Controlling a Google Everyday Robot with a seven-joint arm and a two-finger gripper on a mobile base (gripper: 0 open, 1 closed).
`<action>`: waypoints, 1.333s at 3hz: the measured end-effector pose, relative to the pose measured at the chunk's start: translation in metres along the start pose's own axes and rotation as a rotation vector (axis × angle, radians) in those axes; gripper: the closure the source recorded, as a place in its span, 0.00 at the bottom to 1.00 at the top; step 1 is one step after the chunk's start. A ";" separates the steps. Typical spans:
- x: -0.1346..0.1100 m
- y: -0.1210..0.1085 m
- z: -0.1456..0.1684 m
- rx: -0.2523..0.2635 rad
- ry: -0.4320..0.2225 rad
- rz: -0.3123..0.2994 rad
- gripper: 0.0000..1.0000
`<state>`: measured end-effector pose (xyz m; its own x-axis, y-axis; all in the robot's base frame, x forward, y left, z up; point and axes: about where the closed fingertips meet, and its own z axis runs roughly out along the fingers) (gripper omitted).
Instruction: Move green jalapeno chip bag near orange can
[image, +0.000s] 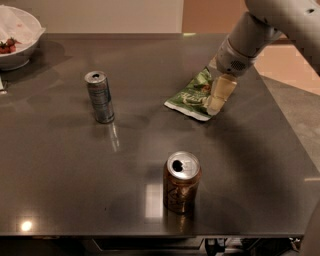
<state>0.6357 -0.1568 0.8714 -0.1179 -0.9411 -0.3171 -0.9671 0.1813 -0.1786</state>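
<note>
The green jalapeno chip bag (189, 95) lies flat on the dark table, right of centre toward the back. The orange can (181, 183) stands upright near the front edge, silver top open. My gripper (218, 99) reaches down from the upper right, and its pale fingers stand over the right end of the bag, covering part of it. I cannot tell whether they touch the bag.
A taller silver-blue can (100, 97) stands at the left of the table. A white bowl (17, 40) with red food sits at the far back left corner. The table's right edge (287, 125) runs close behind the arm.
</note>
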 end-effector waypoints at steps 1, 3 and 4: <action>0.006 -0.020 0.022 -0.013 0.015 -0.023 0.00; 0.014 -0.033 0.041 -0.029 0.065 -0.077 0.18; 0.006 -0.028 0.034 -0.032 0.050 -0.108 0.41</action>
<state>0.6699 -0.1583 0.8433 -0.0226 -0.9677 -0.2509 -0.9813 0.0695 -0.1796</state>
